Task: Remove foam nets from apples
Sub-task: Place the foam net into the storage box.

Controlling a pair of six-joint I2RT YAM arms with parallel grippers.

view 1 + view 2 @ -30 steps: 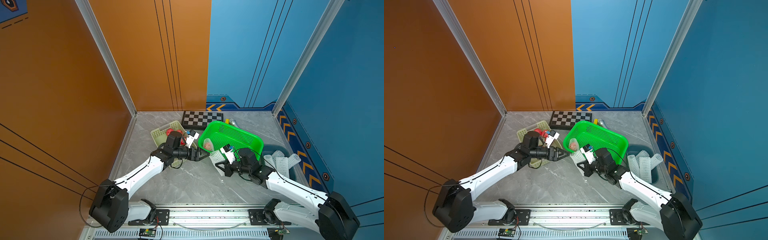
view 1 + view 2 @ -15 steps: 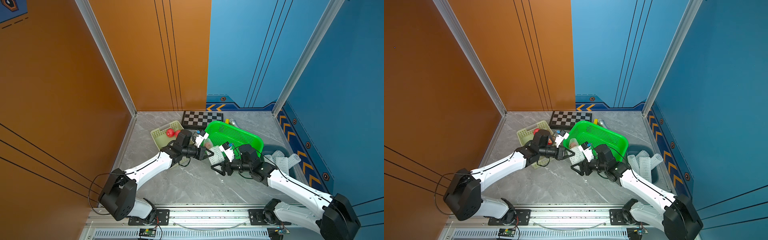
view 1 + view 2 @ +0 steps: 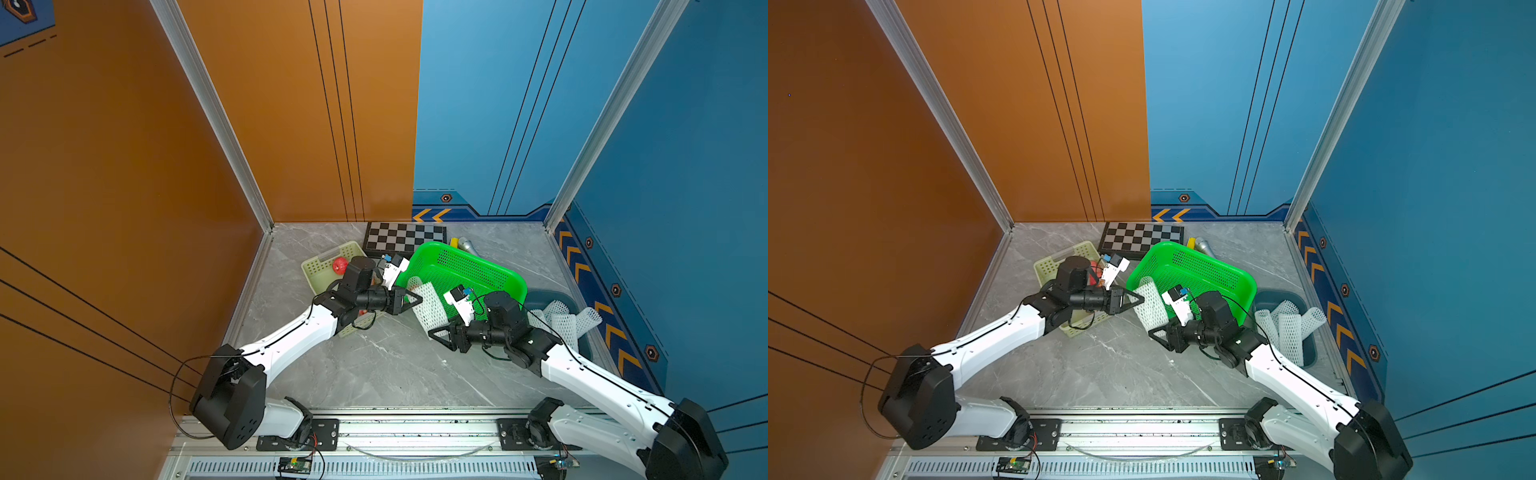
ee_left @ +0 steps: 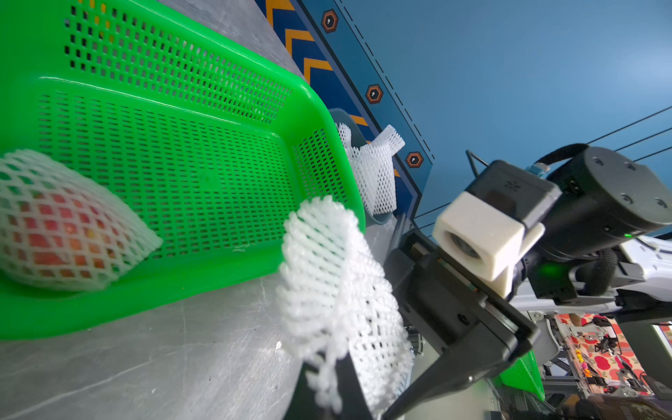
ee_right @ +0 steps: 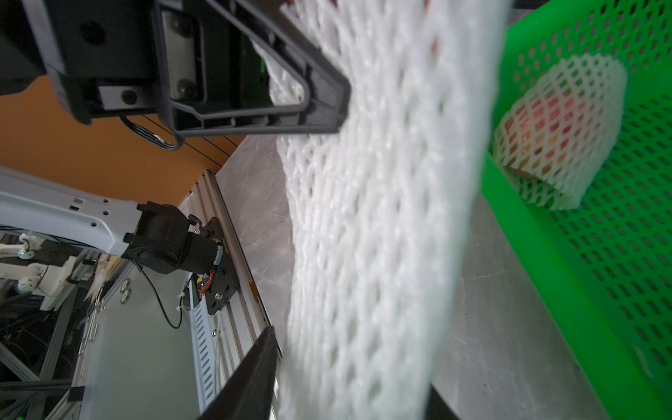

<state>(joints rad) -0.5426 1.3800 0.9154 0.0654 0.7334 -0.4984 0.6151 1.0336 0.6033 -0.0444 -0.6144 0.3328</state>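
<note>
Pinching foam net (image 3: pixel 432 309) end in L hand (image 3: pixel 419 300)

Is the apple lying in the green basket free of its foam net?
No, a white foam net wraps the apple in the green basket.

I see orange wall (image 3: pixel 124 166) upper left, blue wall (image 3: pixel 685 166) right, metal posts (image 3: pixel 210 108) at corners. Grey marbled floor (image 3: pixel 374 370) lower centre; yellow chevron strip (image 3: pixel 579 270) along right base. Lighting even.
</note>
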